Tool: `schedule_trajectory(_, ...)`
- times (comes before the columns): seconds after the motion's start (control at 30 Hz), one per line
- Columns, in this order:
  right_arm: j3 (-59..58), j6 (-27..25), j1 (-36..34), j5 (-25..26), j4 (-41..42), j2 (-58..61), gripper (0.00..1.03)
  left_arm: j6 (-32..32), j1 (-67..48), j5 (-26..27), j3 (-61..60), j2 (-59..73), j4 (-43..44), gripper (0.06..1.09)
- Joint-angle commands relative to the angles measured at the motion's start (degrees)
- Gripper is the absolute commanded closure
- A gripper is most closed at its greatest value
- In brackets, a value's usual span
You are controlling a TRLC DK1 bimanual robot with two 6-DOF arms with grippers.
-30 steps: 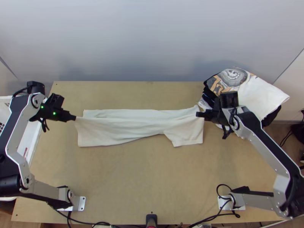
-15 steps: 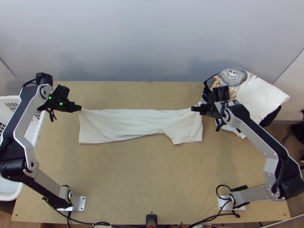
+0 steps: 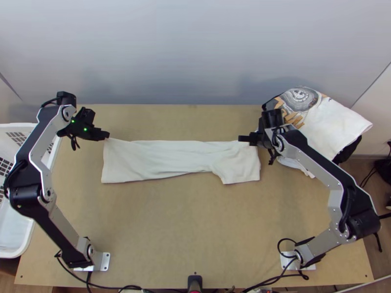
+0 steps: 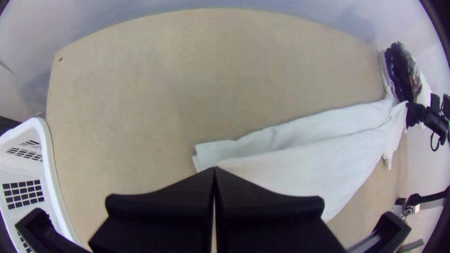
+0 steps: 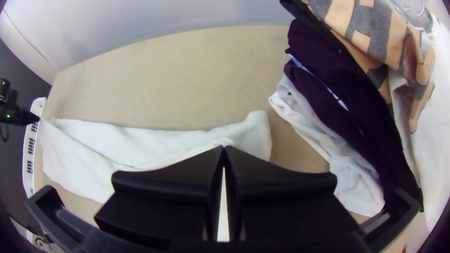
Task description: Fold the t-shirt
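Soft cotton, best taken by its corners

Nearest, toward the bottom of the frame, is bare wooden table (image 3: 195, 229). In mid-frame the cream T-shirt (image 3: 156, 158) lies folded lengthwise into a long strip, a sleeve (image 3: 239, 172) jutting from its near side at the right. It looks light, limp and matte: unlikely to slip from flat fingers or to break, but quick to crease and sag between two holds, as the slanting wrinkles suggest. The loose sleeve could well curl under if dragged.

Along the strip's far edge, the left gripper (image 3: 106, 135) is closed on the upper left corner and the right gripper (image 3: 240, 138) is pinched shut on cloth near the upper right one. Those are sensible holds; taking all the layers together should keep the strip square, while a shallow pinch may lift just the top one.

Farther off, at the upper right, sits a pile of clothes (image 3: 340, 124).
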Motion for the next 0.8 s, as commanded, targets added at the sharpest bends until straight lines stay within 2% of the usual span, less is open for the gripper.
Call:
schedule_trajectory(0.0,2.17,0.04,1.18,1.32,0.29,2.94,1.00,0.29,1.32,-1.34,1.44,4.60,1.18,1.05)
schedule_trajectory(0.6,4.90,0.04,1.62,7.73,0.82,7.42,1.00,-2.61,0.62,-1.52,1.44,8.55,4.08,1.04)
schedule_trajectory(0.63,4.81,0.04,1.62,8.17,0.99,7.51,1.00,-3.40,0.53,-1.52,1.44,8.37,4.17,0.96)
schedule_trajectory(0.67,4.72,0.04,1.54,8.52,1.26,7.51,0.99,-3.84,0.53,-1.52,1.44,7.85,4.25,0.74)
schedule_trajectory(0.7,4.72,0.04,1.45,8.70,1.34,7.51,0.87,-3.93,0.53,-1.61,1.26,7.41,4.25,0.43)
schedule_trajectory(0.73,4.72,-0.05,1.45,8.79,1.34,7.25,0.61,-3.93,0.71,-2.13,1.17,6.79,4.17,0.28)
schedule_trajectory(0.77,4.55,-0.23,1.45,9.05,1.34,6.98,0.26,-4.11,1.06,-2.84,1.08,6.35,4.25,0.28)
